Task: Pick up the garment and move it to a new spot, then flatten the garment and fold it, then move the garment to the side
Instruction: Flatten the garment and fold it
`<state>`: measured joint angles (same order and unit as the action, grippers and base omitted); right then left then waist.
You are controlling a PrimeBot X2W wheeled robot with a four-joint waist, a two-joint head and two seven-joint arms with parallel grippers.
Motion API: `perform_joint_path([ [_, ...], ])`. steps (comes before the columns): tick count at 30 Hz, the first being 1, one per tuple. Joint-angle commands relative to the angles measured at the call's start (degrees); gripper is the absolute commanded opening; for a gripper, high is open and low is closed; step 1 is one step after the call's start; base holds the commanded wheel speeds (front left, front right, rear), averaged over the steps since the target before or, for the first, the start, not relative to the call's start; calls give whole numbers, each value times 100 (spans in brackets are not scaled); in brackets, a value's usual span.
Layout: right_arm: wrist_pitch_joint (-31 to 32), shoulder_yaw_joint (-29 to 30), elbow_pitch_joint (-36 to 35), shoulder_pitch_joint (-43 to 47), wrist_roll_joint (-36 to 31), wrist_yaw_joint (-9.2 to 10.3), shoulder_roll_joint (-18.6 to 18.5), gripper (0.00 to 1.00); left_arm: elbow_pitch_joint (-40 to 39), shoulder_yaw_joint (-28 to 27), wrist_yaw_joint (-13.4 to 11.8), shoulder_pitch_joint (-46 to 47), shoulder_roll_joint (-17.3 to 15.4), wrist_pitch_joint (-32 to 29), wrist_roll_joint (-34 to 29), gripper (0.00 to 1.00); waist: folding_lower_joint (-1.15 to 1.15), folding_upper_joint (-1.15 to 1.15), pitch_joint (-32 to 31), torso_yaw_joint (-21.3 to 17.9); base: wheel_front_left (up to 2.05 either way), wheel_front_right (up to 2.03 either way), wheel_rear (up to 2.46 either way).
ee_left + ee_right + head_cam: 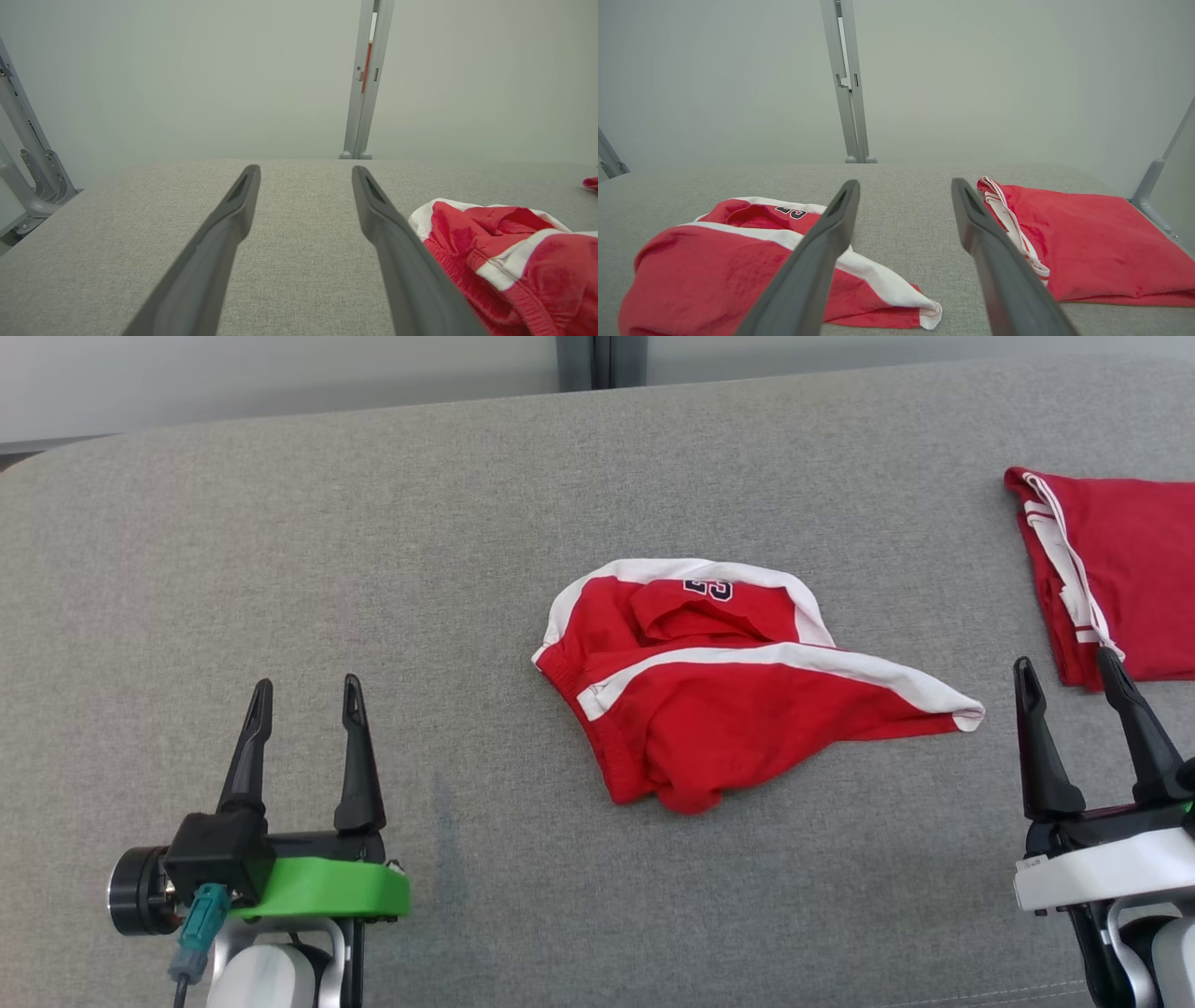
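Grey woven fabric covers the broad padded table that fills the head view, its far edge rounded at the left and backed by a pale, plain wall. A slim grey metal post stands behind the middle of that far edge.

Near the centre of the table lies the crumpled red garment with white stripes, a pair of sports shorts by the look of it. It is bunched and partly folded over itself. A white band curves around its far side, dark digits are half hidden there in a fold, and one white-edged corner trails out to the robot's right. Its gathered waistband faces the robot's left.

The left gripper sits at the lower left, well apart from the garment. Its two long dark fingers are spread wide over bare fabric with nothing between them.

The right gripper sits at the lower right, its fingers likewise spread apart and empty. In the right wrist view the garment's trailing corner lies just beside and below its left finger, though whether the two touch I cannot tell.

Beyond the right gripper, at the table's right edge, a second red garment with thin white piping lies folded flat, separate from the crumpled one.
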<state>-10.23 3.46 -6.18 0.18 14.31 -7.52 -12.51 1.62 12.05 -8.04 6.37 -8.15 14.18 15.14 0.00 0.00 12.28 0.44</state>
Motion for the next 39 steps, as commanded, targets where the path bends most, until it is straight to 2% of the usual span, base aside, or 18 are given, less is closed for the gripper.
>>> perform_joint_path([
  [1,60,34,-81,95,-48,6,32,100,-11,8,-10,-65,-50,-12,13,100,0,0,-40,-29,0,0,0],
  [10,247,69,-309,204,-83,6,129,100,-41,123,94,-7,-70,-121,83,100,0,0,-40,25,0,0,0],
  [13,258,64,-315,201,-75,6,131,100,-106,266,219,158,-61,-307,129,100,0,0,-3,61,0,0,0],
  [18,279,19,-342,105,-39,6,113,100,-162,742,775,665,1,-1259,442,100,0,0,141,97,0,0,0],
  [23,203,-101,-283,-32,16,6,67,100,51,1337,1223,1322,54,-2555,648,100,0,0,326,14,0,0,0],
  [27,151,-187,-217,-119,59,7,86,100,431,1604,1379,1730,56,-3103,797,100,0,0,448,-128,0,0,0],
  [37,48,-241,-2,-183,128,6,123,100,1182,1998,1517,2201,-80,-3425,1028,100,0,0,589,-371,0,0,0],
  [38,36,-233,28,-185,132,7,124,100,1207,2029,1522,2231,-98,-3433,1054,71,0,0,601,-379,0,0,0],
  [39,34,-225,56,-190,136,7,127,100,1225,2050,1527,2251,-115,-3430,1062,21,0,0,610,-384,0,0,0],
])
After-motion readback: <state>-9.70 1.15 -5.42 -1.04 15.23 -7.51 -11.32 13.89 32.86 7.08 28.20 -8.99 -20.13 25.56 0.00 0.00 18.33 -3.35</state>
